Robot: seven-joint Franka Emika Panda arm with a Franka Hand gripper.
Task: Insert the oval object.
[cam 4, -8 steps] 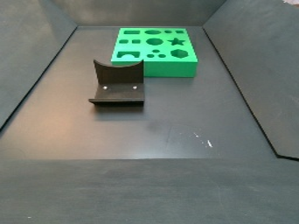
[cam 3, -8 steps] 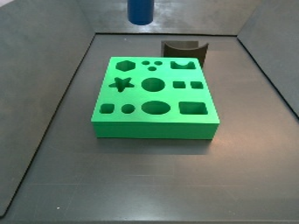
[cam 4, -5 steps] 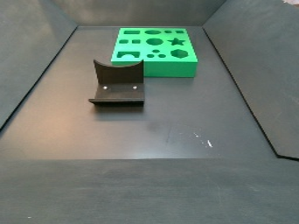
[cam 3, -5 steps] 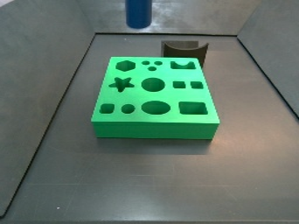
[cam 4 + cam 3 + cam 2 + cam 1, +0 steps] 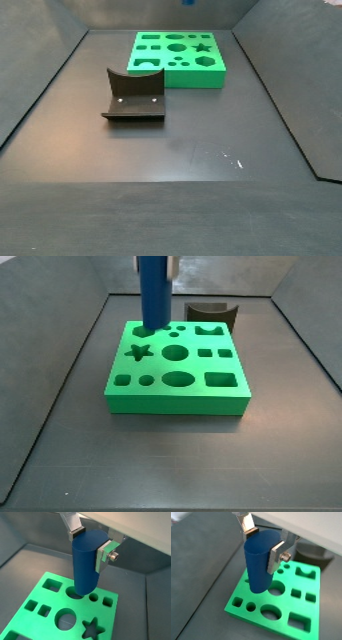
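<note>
Wrist views both show the tool [image 5: 264, 546] closed on the oval object [image 5: 260, 562], a tall smooth blue peg held upright, its upper part clamped between the two flat silver fingers [image 5: 276, 556] while most of its length hangs below them. The same grip appears from the opposite side, where the tool [image 5: 91, 543] has one finger [image 5: 105, 556] pressed flat against the peg [image 5: 85, 564].

Directly beneath the tool lies the green block [image 5: 251, 607] with its shaped holes. The peg's lower end sits over the block's top face, just beside a small round hole [image 5: 276, 590]; the tip does not touch the block but hovers well above it.

A side view shows the peg [image 5: 155, 294] standing vertical over the far left part of the block [image 5: 177, 396], which rests on the dark surface [image 5: 174, 461]. Beyond the tool stands the dark fixture [image 5: 211, 310]. From the opposite side the fixture [image 5: 134, 96] sits close to the block [image 5: 181, 60].
</note>
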